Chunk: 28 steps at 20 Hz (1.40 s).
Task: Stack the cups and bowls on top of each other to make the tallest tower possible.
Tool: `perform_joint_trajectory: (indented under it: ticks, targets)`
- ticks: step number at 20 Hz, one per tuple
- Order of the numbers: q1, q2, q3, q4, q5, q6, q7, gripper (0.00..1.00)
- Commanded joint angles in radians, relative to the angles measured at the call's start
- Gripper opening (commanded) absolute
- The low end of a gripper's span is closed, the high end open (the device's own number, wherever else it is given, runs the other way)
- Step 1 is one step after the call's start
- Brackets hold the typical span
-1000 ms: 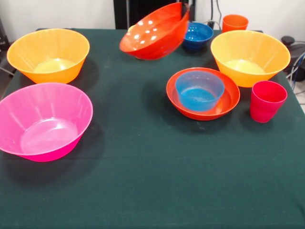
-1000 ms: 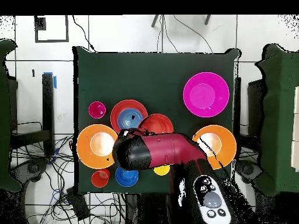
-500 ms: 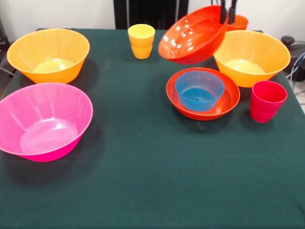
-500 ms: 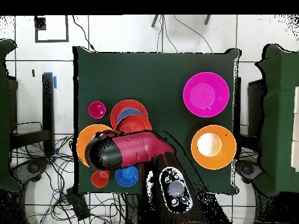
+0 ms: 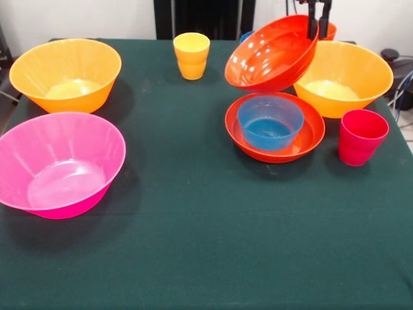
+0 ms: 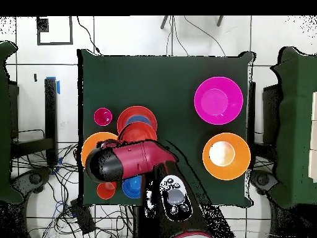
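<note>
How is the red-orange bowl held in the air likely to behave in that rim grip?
The red-orange bowl hangs steeply tilted from the hand pinching its rim, so it probably swings. Its glossy plastic looks slippery, so it may slip. It seems light and stiff, holding shape.

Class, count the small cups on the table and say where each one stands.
3: the yellow cup at the far middle, the red-pink cup near the right edge, and the orange cup mostly hidden behind the gripper. Others may be hidden.

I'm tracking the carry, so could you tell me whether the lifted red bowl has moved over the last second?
Yes. The red bowl in the claw went rightward, from beside the yellow cup to over the blue bowl.
</note>
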Motion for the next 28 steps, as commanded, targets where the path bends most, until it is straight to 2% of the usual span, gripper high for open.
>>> perform_joint_trajectory:
  ticks: [1,10,20,28]
  targets:
    - [0.022,0.046,-0.053,-0.082,0.026,-0.033,0.158,0.0]
    - [0.028,0.06,-0.079,-0.133,0.019,-0.013,0.129,0.0]
    - [0.041,0.066,-0.096,-0.148,0.023,-0.021,0.137,0.0]
    - [0.038,0.058,-0.078,-0.138,0.062,-0.037,0.145,0.0]
